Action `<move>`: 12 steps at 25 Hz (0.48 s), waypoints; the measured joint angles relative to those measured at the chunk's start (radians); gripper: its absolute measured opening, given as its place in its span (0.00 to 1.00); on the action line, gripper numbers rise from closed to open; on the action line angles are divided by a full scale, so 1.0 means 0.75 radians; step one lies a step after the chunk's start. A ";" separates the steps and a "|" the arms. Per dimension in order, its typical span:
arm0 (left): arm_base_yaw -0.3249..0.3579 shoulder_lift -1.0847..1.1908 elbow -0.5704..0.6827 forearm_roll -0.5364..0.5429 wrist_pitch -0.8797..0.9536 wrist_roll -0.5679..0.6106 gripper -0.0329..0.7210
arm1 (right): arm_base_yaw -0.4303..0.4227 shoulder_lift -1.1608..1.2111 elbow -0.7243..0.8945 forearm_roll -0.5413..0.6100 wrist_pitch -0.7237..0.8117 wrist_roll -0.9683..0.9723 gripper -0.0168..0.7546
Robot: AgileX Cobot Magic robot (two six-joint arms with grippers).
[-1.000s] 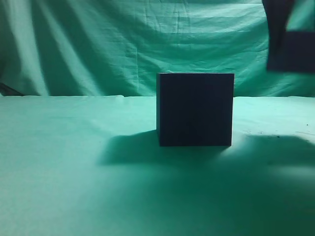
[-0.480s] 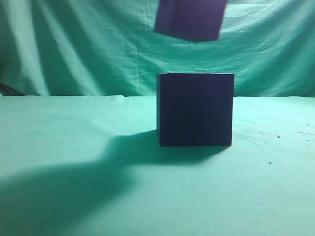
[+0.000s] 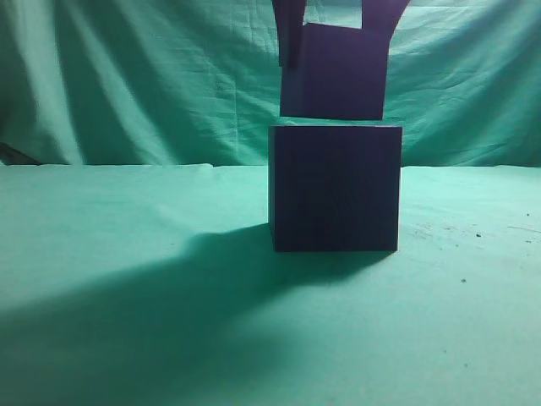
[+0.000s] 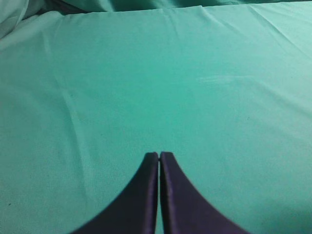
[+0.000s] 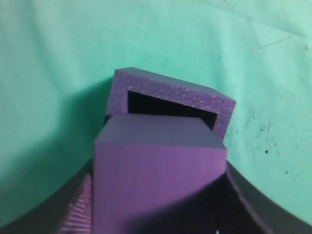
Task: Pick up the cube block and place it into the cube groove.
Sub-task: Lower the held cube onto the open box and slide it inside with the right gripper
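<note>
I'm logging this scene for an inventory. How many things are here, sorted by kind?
Purple foam pieces: 2, the cube block held just above the cube groove, a hollow box.
Grippers: 2, the right gripper shut on the block, the left gripper with fingers together over bare cloth.
Green cloth: 1.
Total: 5.

no text, label, brand, number or sign can be read in any view. the cube block and the cube groove have plain matte faces, and the green cloth under them carries only dark specks.
</note>
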 joint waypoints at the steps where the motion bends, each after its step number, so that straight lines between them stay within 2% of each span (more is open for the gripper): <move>1: 0.000 0.000 0.000 0.000 0.000 0.000 0.04 | 0.000 0.000 0.000 -0.006 0.000 0.011 0.59; 12: 0.000 0.000 0.000 0.000 0.000 0.000 0.04 | 0.000 0.000 0.000 -0.051 0.000 0.202 0.59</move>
